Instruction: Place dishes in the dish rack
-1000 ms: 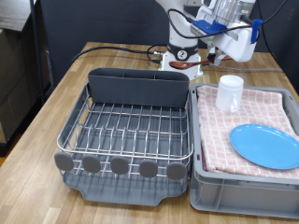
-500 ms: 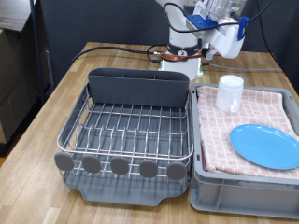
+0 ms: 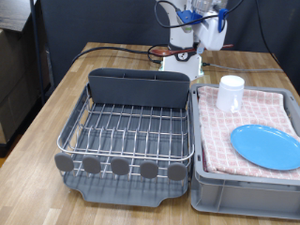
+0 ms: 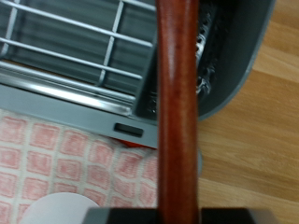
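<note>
My gripper (image 3: 207, 34) hangs high at the exterior view's top, above the table behind the dish rack's (image 3: 131, 131) tall grey utensil trough (image 3: 138, 88). It is shut on the reddish-brown wooden spoon (image 4: 177, 112), whose handle runs straight down the middle of the wrist view. The spoon shows on both sides of the hand in the exterior view (image 3: 167, 52). The wrist view shows the rack's wires (image 4: 75, 47) and the trough (image 4: 224, 65) under the spoon. The white cup (image 3: 231, 93) and the light-blue plate (image 3: 266, 146) rest on the pink checked cloth. The rack holds no dishes.
The grey crate (image 3: 246, 192) lined with pink checked cloth (image 3: 244, 131) stands right against the rack on the exterior view's right. Black cables (image 3: 112, 49) lie on the wooden table (image 3: 47, 112) behind the rack. The robot's base (image 3: 183, 64) stands at the back.
My gripper has moved towards the exterior view's left with the spoon, from above the crate's back corner to behind the trough. Cup and plate have not moved.
</note>
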Controlling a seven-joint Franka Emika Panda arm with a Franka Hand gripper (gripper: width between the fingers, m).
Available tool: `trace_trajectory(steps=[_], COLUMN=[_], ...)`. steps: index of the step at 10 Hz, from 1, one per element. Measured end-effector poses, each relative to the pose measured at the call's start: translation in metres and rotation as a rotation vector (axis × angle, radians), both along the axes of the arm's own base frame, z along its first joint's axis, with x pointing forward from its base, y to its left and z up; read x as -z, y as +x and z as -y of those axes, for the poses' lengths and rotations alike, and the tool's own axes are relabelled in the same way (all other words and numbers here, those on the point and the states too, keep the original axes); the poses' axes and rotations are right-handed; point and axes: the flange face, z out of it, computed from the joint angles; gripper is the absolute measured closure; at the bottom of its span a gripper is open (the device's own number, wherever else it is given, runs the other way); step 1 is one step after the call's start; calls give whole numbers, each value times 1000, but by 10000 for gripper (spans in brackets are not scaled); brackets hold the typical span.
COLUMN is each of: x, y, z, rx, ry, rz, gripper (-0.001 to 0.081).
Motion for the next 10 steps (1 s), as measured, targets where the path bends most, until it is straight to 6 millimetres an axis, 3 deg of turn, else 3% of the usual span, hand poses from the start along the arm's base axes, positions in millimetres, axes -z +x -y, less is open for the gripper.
trace_trajectory(steps=[4,10], x=[14,15], y=[-9,-8], z=[38,52], rx=[-13,69], ry=[169,285], rz=[-36,-33], gripper=[711,711])
